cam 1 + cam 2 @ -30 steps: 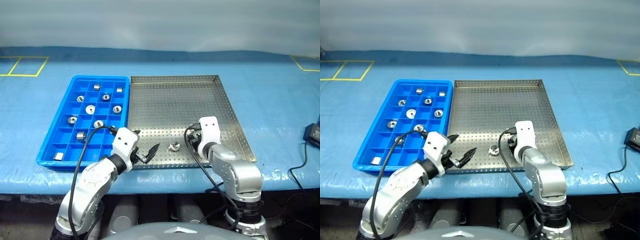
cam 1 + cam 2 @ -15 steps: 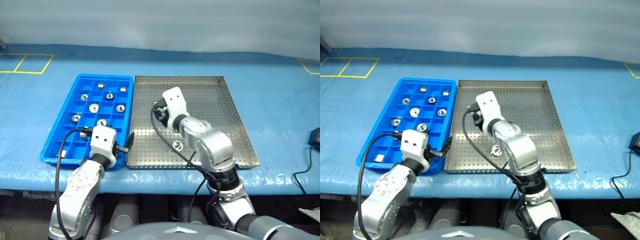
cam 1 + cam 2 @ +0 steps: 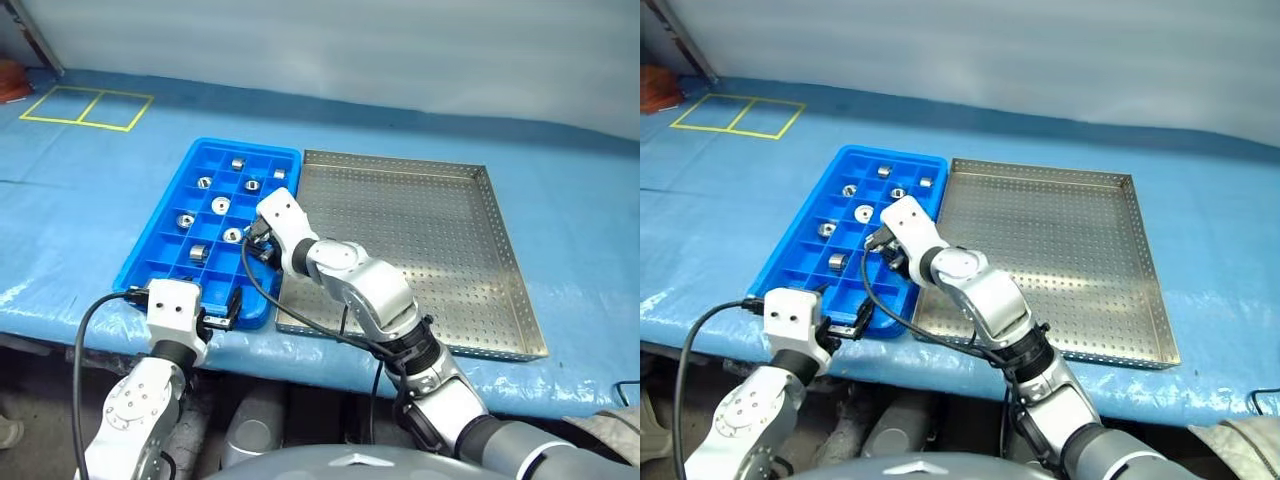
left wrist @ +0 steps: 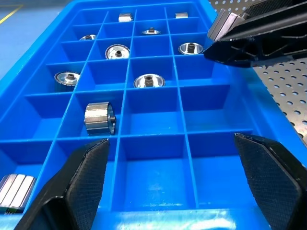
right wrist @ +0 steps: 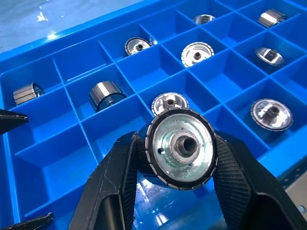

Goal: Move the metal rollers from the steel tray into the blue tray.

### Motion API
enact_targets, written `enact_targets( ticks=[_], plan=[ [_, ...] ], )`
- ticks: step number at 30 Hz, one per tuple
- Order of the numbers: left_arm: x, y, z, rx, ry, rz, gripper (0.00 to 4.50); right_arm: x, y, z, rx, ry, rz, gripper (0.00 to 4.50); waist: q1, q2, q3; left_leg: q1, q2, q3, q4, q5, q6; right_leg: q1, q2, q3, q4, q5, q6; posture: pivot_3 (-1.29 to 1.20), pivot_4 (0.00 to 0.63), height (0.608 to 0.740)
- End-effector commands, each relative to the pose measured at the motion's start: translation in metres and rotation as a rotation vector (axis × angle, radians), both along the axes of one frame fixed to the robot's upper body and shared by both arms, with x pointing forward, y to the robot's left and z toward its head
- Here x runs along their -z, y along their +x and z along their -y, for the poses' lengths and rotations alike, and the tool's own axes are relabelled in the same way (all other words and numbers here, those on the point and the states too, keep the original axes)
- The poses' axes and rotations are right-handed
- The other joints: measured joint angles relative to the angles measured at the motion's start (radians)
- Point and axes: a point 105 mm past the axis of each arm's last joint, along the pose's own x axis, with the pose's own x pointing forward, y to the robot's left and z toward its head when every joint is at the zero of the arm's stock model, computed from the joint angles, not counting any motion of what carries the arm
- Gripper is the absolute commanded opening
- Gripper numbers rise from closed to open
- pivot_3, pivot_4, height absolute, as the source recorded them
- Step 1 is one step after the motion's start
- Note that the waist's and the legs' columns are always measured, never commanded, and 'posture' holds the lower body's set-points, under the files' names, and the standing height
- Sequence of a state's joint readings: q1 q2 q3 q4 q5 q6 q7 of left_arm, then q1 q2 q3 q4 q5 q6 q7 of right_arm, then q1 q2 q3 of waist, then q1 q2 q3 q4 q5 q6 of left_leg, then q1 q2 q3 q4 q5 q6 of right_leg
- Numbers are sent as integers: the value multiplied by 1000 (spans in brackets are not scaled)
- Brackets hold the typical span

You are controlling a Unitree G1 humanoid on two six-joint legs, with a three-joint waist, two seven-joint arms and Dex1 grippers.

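The blue tray (image 3: pixel 150 262) lies left of the steel tray (image 3: pixel 430 240), and several metal rollers (image 3: pixel 198 253) sit in its compartments. My right gripper (image 3: pixel 262 240) hovers over the blue tray's right-hand column, shut on one shiny roller (image 5: pixel 181 148) with a centre hole, held flat face toward the wrist camera above a compartment. My left gripper (image 3: pixel 225 310) is at the blue tray's near rim, open, its fingers (image 4: pixel 81 177) spread wide over the nearest row with nothing between them. The visible part of the steel tray holds no roller; my right arm covers its near-left part.
Both trays rest on a blue table cover whose front edge (image 3: pixel 60 310) runs just below them. Yellow tape squares (image 3: pixel 85 105) mark the far left, beside an orange object (image 3: pixel 10 80) in the corner. Black cables loop from both wrists.
The camera has swung left. My right gripper carried its roller leftward from the steel tray to over the blue tray. My left gripper shifted left, from the steel tray's near-left corner to the blue tray's near rim.
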State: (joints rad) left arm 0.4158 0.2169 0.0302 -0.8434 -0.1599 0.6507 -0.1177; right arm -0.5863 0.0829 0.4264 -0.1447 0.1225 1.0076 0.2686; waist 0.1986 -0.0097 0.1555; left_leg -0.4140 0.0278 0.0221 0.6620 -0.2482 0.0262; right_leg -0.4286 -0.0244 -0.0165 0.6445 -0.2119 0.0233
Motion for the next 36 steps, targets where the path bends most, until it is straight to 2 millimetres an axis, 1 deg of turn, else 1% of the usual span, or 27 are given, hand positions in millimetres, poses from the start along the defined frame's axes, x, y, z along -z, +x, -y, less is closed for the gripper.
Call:
enact_targets(
  ticks=[1, 4, 6, 7, 12, 14, 17, 20, 22, 27, 31, 36],
  plan=[
    [-17, 2, 5, 19, -6, 71, 4500, 0, -5, -4, -26, 24, -11, 1852, 10, 0, 0, 0, 0, 0, 0, 0, 0, 0, 0, 0, 0, 0, 0, 455, 150, 740],
    [-17, 4, 9, 39, -10, 72, 4500, 9, -5, 0, -8, 14, -35, 1852, 16, 0, 0, -1, 0, 0, 0, 0, 0, 0, 0, 0, 0, 0, 0, 443, 150, 740],
    [-18, 6, 11, 50, -14, 74, 4500, 10, -4, 3, 7, 14, -39, 2573, 17, 0, 0, -1, 0, 0, 0, 0, 0, 0, 0, 0, 0, 0, 0, 425, 150, 740],
    [-18, 7, 12, 54, -15, 74, 4500, 10, -4, 4, 11, 15, -40, 2829, 16, 0, 0, -1, 0, 0, 0, 0, 0, 0, 0, 0, 0, 0, 0, 425, 150, 740],
    [-19, 12, 18, 101, -18, 75, 4500, 1, 0, 19, 69, 29, -15, 4477, 14, 0, 0, -1, 0, 0, 1, 0, 0, 0, 0, -1, 0, 0, 0, 376, 150, 740],
    [-19, 14, 21, 130, -17, 77, 4500, -6, 2, 31, 111, 42, 4, 4477, 7, 0, 0, -1, 0, 0, 1, 0, 0, 0, 0, -1, 0, 0, 0, 345, 150, 740],
    [-20, 18, 27, 177, -17, 80, 4500, -14, 7, 58, 218, 52, 21, 4477, -1, 0, 0, -1, 0, 0, 1, 0, 0, 0, 0, -1, 0, 0, 0, 309, 150, 740],
    [-19, 22, 35, 225, -25, 75, 4500, -12, 8, 87, 326, 41, 9, 4477, -18, 0, 0, -1, 0, 0, 0, 0, 0, 0, 0, -1, -1, 0, 0, 263, 150, 740],
    [-18, 24, 37, 244, -27, 74, 4500, -9, 6, 98, 364, 32, -5, 4477, -38, 0, 0, -1, 0, 0, 0, 0, 0, 0, 0, -1, -1, 0, 0, 249, 150, 740],
    [-17, 30, 46, 303, -34, 70, 4500, 6, -7, 121, 443, -2, -61, 4477, -91, 0, 0, -1, 0, 0, 0, 0, 0, 0, 0, 0, 0, 0, 0, 190, 150, 740],
    [-17, 33, 50, 333, -37, 66, 4500, 15, -17, 129, 489, -13, -103, 4477, -125, 0, 0, -1, 0, 0, 0, 0, 0, 0, 0, 0, 0, 0, 0, 167, 150, 740],
    [-17, 35, 52, 351, -37, 67, 4500, 26, -29, 138, 529, -27, -151, 4477, -143, 0, 0, 0, 0, 0, 0, 0, 0, 0, 0, 1, 0, 0, 0, 158, 150, 740]
  ],
)
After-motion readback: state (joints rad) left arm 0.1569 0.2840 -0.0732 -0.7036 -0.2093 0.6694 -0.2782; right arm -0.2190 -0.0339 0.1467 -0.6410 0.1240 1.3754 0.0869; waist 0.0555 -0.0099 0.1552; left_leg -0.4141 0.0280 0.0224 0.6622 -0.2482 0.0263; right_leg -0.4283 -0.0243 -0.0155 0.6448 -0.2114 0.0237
